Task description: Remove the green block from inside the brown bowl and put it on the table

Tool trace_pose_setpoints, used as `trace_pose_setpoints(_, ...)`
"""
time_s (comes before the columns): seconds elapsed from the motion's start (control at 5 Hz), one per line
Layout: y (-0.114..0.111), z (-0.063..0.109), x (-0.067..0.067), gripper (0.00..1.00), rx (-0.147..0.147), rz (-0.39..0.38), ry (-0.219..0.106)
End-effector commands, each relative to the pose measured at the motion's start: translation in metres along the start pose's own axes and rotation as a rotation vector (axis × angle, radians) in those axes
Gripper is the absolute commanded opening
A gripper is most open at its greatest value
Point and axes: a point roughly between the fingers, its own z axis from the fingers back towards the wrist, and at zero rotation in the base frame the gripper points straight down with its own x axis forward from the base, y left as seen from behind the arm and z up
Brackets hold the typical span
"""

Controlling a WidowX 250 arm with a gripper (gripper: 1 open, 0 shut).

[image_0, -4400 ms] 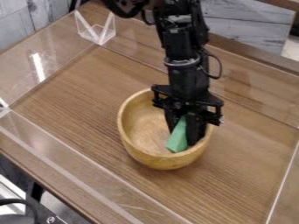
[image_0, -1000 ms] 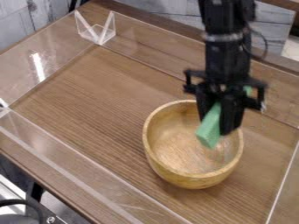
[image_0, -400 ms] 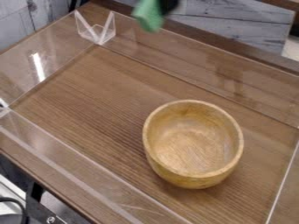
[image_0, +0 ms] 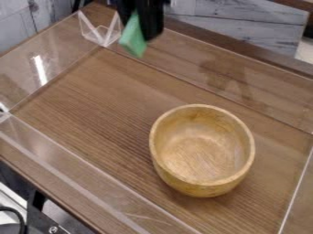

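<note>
I see black gripper (image_0: 143,20) at top edge of frame, mostly cut off, fingers blurred; jaws clamped on bright green flat block (image_0: 134,35). Block hangs tilted above far left part of brown wood-grain table (image_0: 86,110), clear of it. Round light-brown wooden bowl (image_0: 202,148) sits empty, near right, well apart from block.

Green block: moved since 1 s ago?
Yes. The green block, held in the claw, was a little further right, at the top edge of view; now it hangs up-left of the bowl, near the table's far wall.
</note>
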Motion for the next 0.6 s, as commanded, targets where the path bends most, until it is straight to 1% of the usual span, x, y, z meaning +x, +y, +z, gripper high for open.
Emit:
trace_pose_setpoints(0.0, -0.007, -0.006, 0.002, 0.0, 0.036, -0.078, -0.067)
trace_pose_setpoints(0.2, -0.012, -0.026, 0.002, 0.0, 0.044, -0.105, -0.069)
trace_pose_setpoints(0.4, -0.019, -0.041, 0.002, 0.0, 0.052, -0.124, -0.073)
